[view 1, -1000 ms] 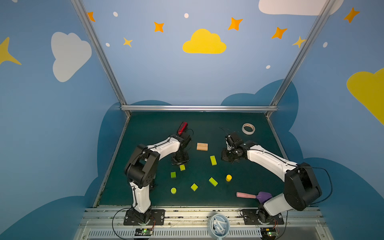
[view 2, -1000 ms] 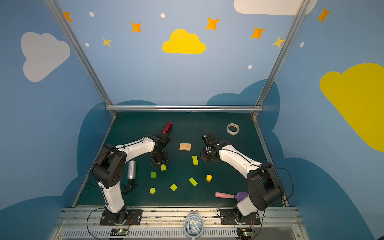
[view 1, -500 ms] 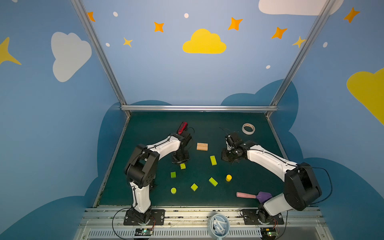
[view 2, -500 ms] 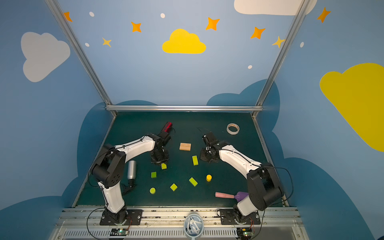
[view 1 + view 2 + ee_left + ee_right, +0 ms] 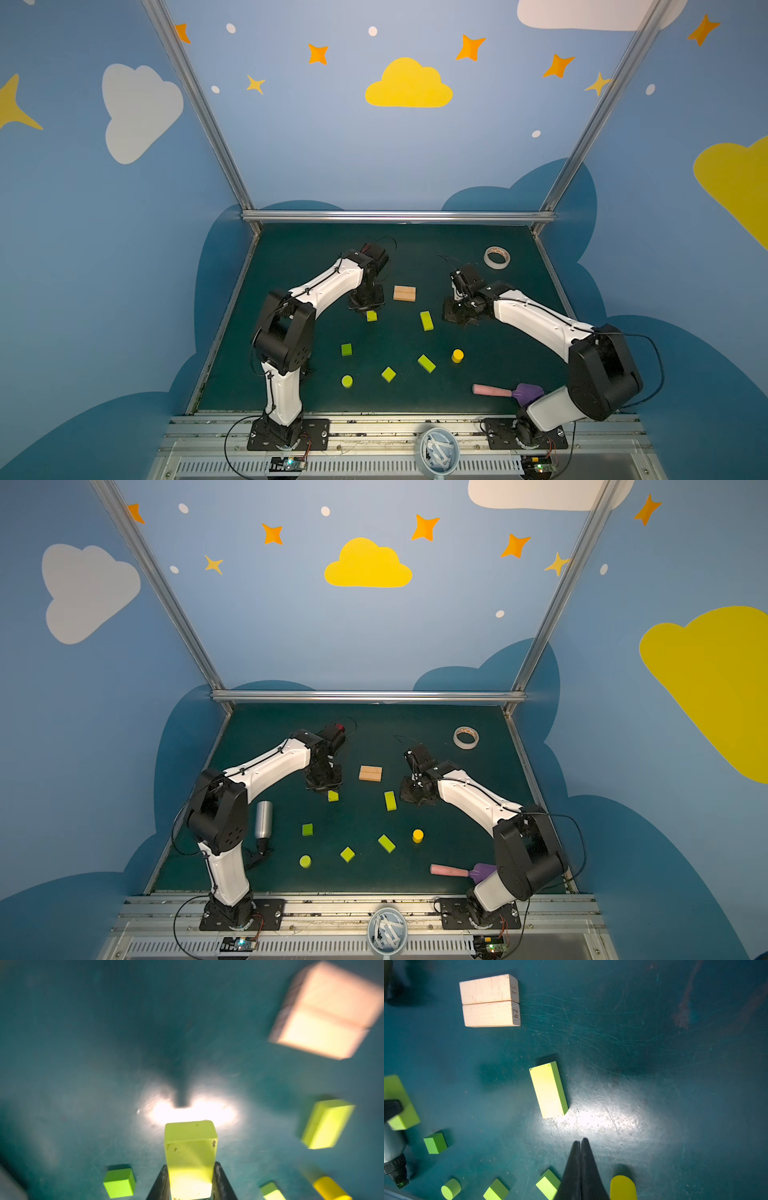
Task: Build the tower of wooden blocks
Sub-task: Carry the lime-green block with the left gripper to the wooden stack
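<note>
Blocks lie loose over the dark green desk (image 5: 291,257), and no tower stands yet, since nothing is stacked on anything. Two tan bars (image 5: 404,293) rest side by side with their long faces touching, toward the back of the middle. I judge them to be the base course, laid flush so the next layer gets a flat, wide seat.

Just beside them, on the left, a held lime bar (image 5: 190,1138) is clamped by its long sides between the left fingers (image 5: 159,1186), which stand narrow around it. It juts out past their tips, probably so it can be set down without the fingers fouling the tan bars.

A second lime bar (image 5: 426,320) lies between the arms and a third lime bar (image 5: 427,363) nearer the front. A green cube (image 5: 346,349), a lime cube (image 5: 388,374), a lime cylinder (image 5: 347,381) and a yellow cylinder (image 5: 457,355) lie well apart from one another.

The right fingers (image 5: 588,1167) are pressed together with nothing between them, hovering over bare desk near the second bar. They are likely parked there to leave the base free. A tape roll (image 5: 497,257) and a pink-handled tool (image 5: 507,391) sit at the edges.
</note>
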Controlling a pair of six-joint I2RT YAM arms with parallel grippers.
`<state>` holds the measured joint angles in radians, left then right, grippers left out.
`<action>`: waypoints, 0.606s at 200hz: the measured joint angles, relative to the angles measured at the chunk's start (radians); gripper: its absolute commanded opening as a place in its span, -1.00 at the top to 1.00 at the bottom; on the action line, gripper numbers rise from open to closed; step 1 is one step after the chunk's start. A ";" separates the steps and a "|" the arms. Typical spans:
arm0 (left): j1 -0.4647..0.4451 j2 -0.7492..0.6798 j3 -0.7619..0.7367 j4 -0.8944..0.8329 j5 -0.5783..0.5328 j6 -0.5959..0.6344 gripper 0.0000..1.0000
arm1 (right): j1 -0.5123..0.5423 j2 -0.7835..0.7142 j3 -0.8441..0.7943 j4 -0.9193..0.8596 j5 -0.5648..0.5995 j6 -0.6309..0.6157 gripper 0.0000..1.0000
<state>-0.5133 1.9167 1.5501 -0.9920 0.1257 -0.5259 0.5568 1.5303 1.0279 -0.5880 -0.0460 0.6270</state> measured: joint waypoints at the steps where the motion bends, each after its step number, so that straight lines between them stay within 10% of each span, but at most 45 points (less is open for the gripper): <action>1: 0.000 0.002 0.007 -0.002 0.000 0.002 0.75 | 0.000 0.000 0.000 0.000 0.000 0.000 1.00; 121: -0.018 0.314 0.539 -0.214 0.016 0.184 0.75 | -0.029 -0.029 -0.044 -0.018 0.003 -0.004 0.98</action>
<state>-0.5316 2.2303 2.0888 -1.2064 0.1421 -0.3416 0.5278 1.5009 0.9836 -0.6060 -0.0425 0.6231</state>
